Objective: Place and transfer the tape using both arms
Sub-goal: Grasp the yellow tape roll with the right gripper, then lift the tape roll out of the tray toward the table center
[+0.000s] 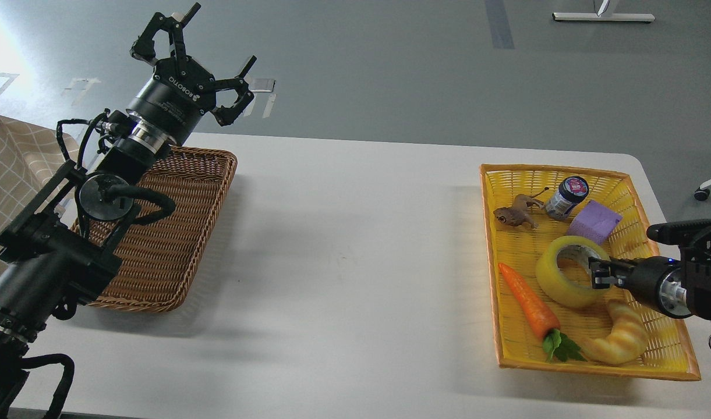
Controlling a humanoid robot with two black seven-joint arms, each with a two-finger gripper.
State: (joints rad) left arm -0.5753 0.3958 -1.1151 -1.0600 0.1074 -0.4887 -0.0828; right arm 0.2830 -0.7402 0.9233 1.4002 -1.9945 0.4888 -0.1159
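Tape (pixel 569 272) lying tilted in the yellow basket (pixel 672 361) at the right side of the white tabletop (pixel 343 262), between the purple block (pixel 595 221) behind it and the croissant (pixel 620 337) in front, with the carrot (pixel 529 308) just to its left. Right end effector (pixel 598 273) reaching in from the right edge, tip at the tape's near rim; fingers closed on the roll. Farther back in the same basket, a small dark jar (pixel 566 198) standing upright and a brown toy animal (pixel 515 215). Left end effector (pixel 192 75) raised above the far corner of the brown wicker basket (pixel 174 233) at the left, fingers spread wide, holding nothing. Checked cloth (pixel 9 169) at the left edge.
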